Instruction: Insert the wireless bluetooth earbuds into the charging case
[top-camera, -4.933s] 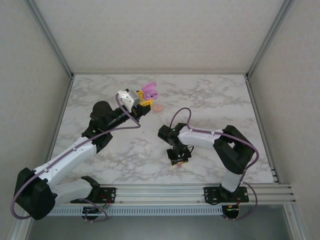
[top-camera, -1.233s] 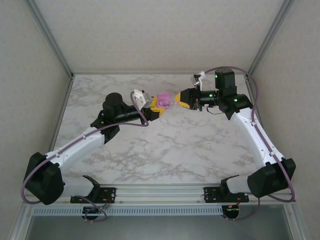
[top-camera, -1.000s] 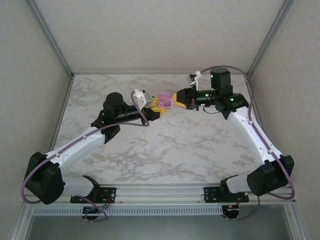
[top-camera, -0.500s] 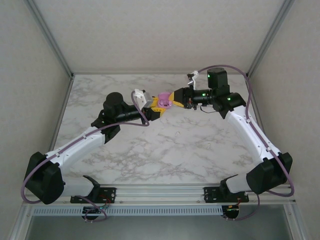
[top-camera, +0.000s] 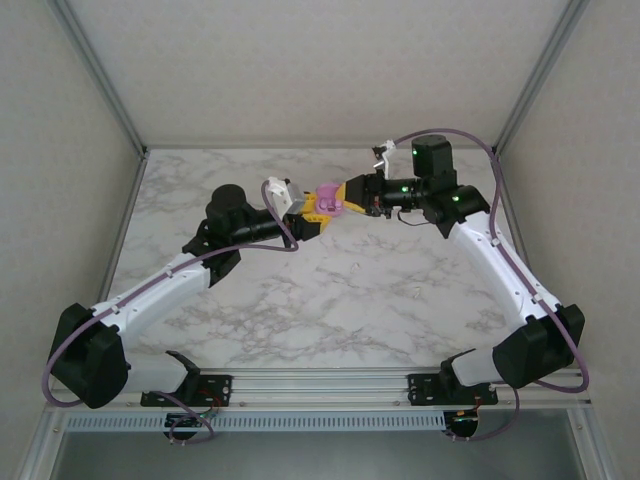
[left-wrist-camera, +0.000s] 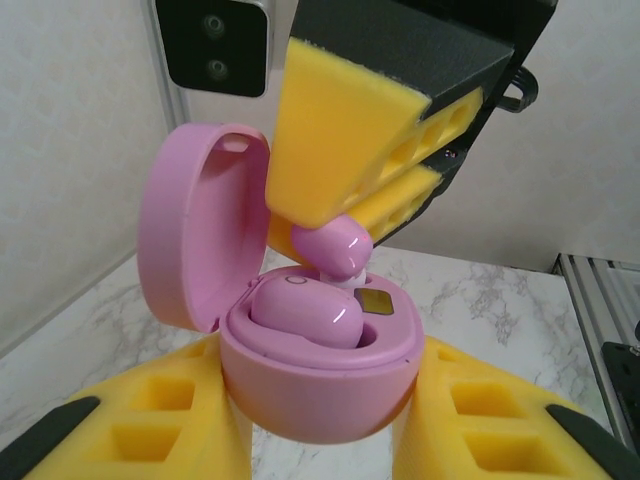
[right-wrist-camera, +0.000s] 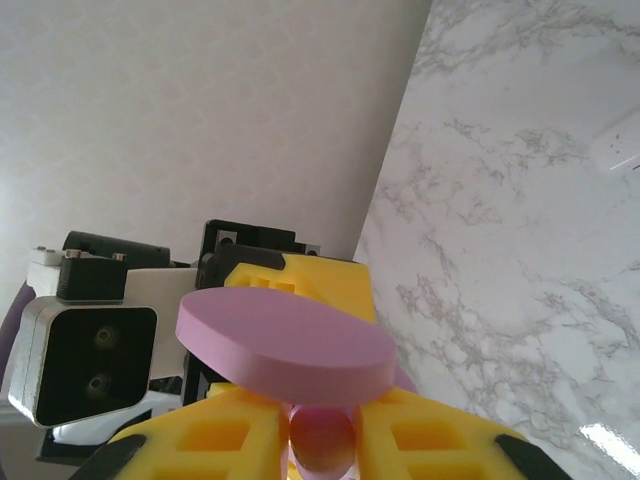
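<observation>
A pink earbud (left-wrist-camera: 335, 245) sits pinched in my right claw (top-camera: 350, 196), long axis near level, just over the free socket of the pink case (left-wrist-camera: 320, 385). My left claw (top-camera: 313, 207) clamps that case, mouth up, lid (left-wrist-camera: 195, 230) swung open. The left wrist camera shows a second bud (left-wrist-camera: 300, 312) already seated. From the right wrist the lid is a flat oval hiding the sockets. From above, both my arms reach out and meet tip to tip over the far middle of the marble table (top-camera: 400, 290).
</observation>
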